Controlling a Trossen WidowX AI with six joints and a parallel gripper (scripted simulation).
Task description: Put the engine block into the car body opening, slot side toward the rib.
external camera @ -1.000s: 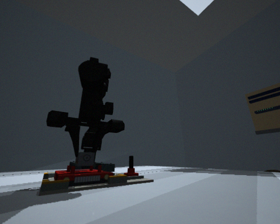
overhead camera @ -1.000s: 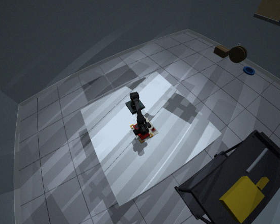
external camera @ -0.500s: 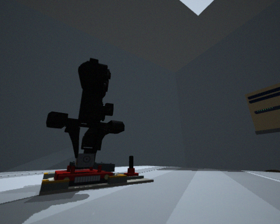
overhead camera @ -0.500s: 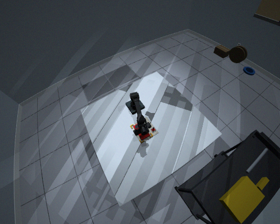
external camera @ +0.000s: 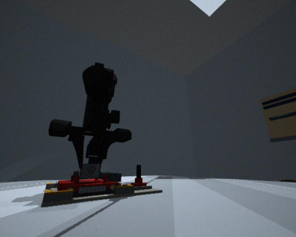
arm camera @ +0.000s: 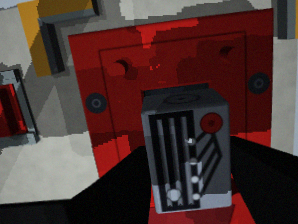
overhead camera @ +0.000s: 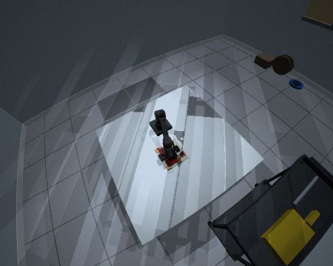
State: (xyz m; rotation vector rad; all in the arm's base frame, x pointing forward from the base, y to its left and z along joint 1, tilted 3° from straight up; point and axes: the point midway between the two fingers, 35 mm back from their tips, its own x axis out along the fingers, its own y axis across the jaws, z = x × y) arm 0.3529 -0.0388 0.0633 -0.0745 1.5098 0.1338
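Observation:
The grey engine block (external camera: 91, 171) (arm camera: 220, 186) is between the fingers of my gripper (overhead camera: 171, 155) (external camera: 90, 165) (arm camera: 186, 150), which is shut on it. The block is over the opening (arm camera: 150, 93) in the red car body (overhead camera: 171, 162) (external camera: 82, 183) (arm camera: 165, 75); a dark strip of the opening shows past its far side in the wrist view. In the exterior view, much of the block stands above the body, with its circle-marked side visible. Its lower end is hidden, so I cannot tell how deep it sits. The rib and the block's slot cannot be made out.
The body lies on a pale base plate (external camera: 149, 191) (arm camera: 50, 165) between yellow and grey corner blocks (external camera: 58, 194) (arm camera: 50, 45). A red part with an upright black post (external camera: 138, 172) stands on the plate beside the body. The plate rests on a white table top (overhead camera: 201, 181).

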